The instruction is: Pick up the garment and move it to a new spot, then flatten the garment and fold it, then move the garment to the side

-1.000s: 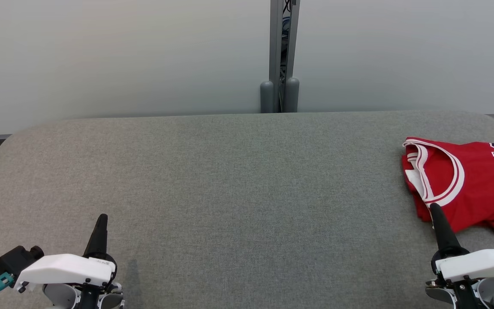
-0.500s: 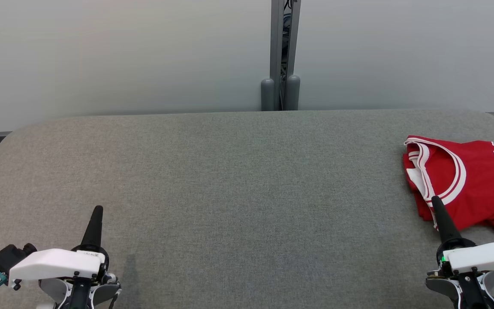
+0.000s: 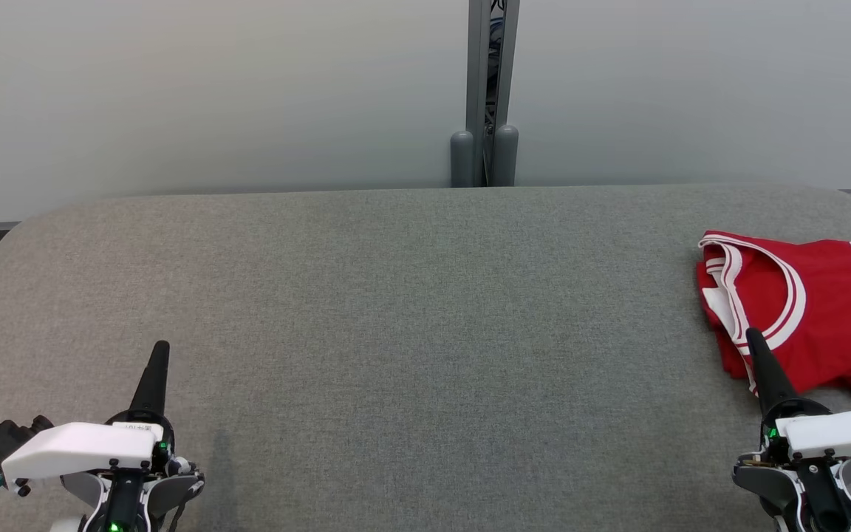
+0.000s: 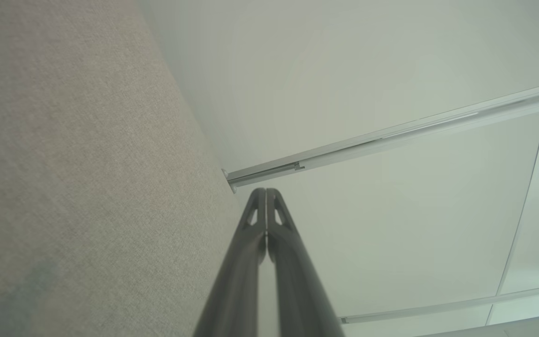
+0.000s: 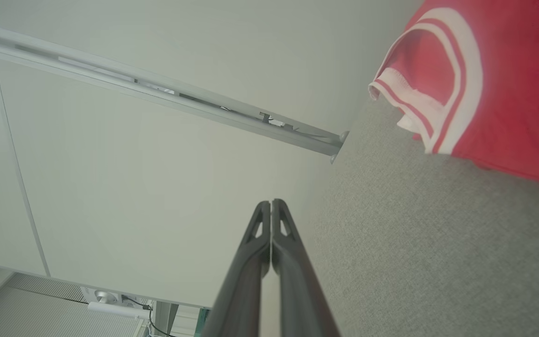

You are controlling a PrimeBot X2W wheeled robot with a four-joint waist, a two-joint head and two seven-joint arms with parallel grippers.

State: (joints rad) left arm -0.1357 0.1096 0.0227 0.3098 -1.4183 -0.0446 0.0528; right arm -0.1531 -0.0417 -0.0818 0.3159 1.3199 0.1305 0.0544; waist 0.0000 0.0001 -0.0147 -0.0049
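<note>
Red basketball jersey point(image 3: 832, 318) lay folded at 3 o'clock on the grey padded table point(image 3: 411, 295), by the edge; I'd read that as the set-aside spot. Left gripper point(image 3: 158, 351) at 7 and right gripper point(image 3: 754, 340) at 5 o'clock had fingers pressed together, empty, probably because nothing needed holding.

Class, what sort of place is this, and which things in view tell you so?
Probably a robotics lab or test room: a wide grey fabric-covered table, plain pale partition panels joined by a metal post behind it, and one red jersey lying at its right end.
</note>
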